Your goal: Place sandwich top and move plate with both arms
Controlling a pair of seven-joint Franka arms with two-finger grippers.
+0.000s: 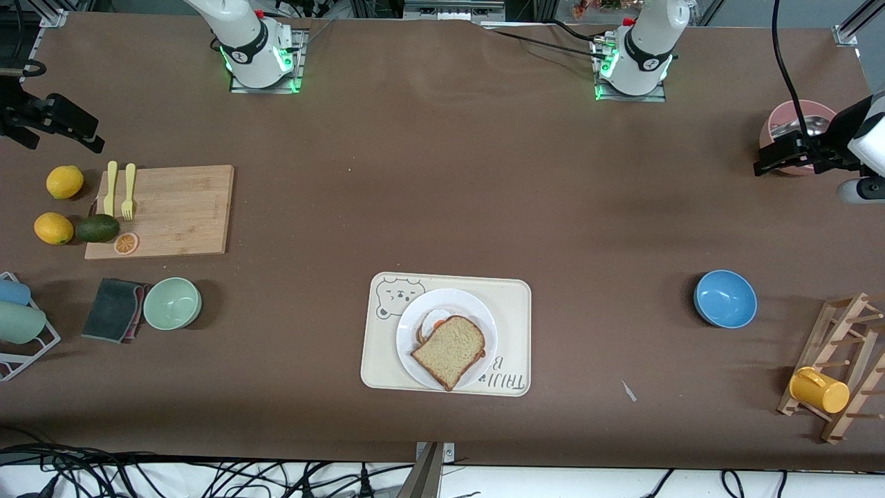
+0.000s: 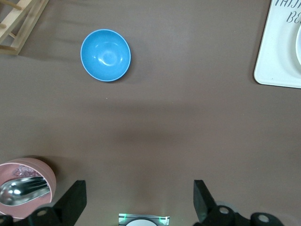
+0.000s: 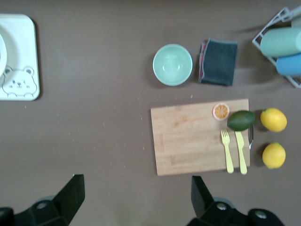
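Note:
The sandwich top, a plain tan slice, lies on the egg slice, whose egg white peeks out beside it. Both rest on the round white plate, which stands on the cream bear tray. My left gripper is open and empty over the pink bowl at the left arm's end; its wrist view shows bare table between the fingers. My right gripper is open and empty over the table near a lemon at the right arm's end, as its wrist view also shows.
A blue bowl, a pink bowl with a spoon and a wooden rack with a yellow cup stand at the left arm's end. A cutting board, lemons, an avocado, a green bowl and a cloth lie at the right arm's end.

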